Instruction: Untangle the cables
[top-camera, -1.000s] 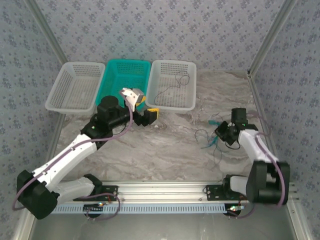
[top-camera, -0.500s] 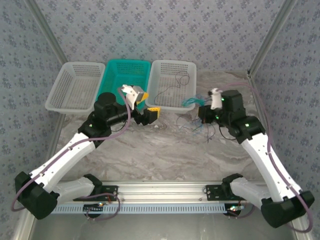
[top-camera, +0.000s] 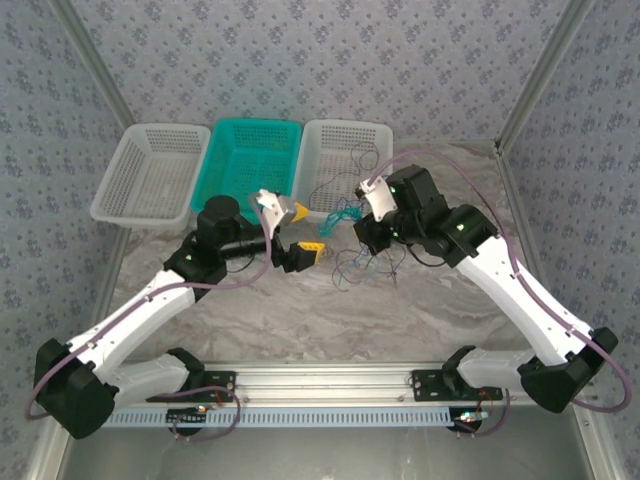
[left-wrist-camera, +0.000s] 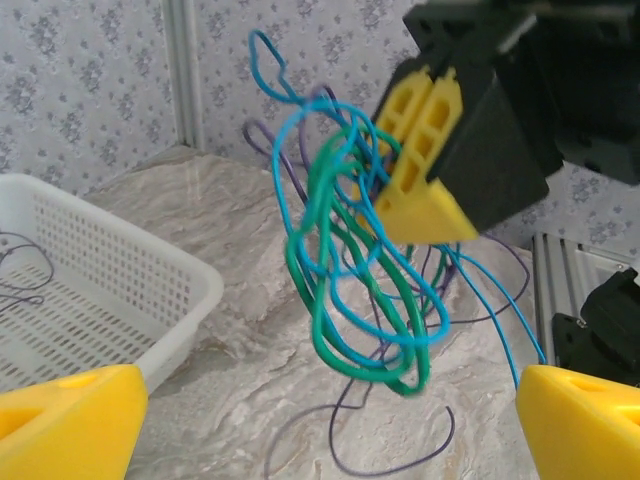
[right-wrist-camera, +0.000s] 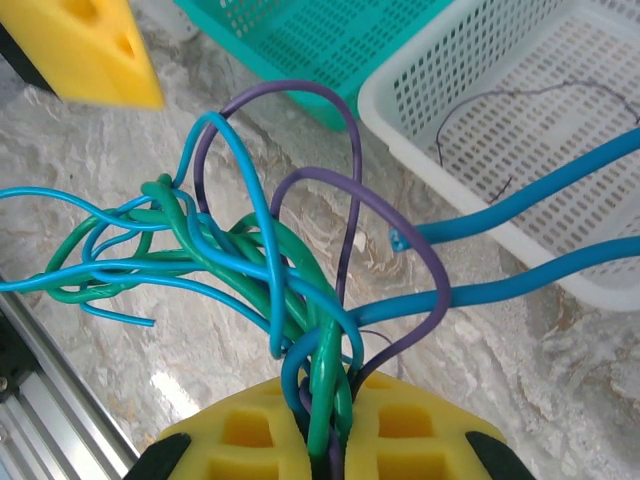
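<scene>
The right gripper (right-wrist-camera: 330, 440) is pinching a tangled bunch of blue, green and purple cables (right-wrist-camera: 275, 255), dangling it above the marble table (top-camera: 420, 300) just beside the white basket (left-wrist-camera: 150, 270). The left gripper (top-camera: 300, 232) is hovering close by, fingers spread wide.

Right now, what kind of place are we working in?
Probably a robot test cell: patterned walls on an aluminium frame, a marble-look table, sorting baskets along its far edge.
</scene>
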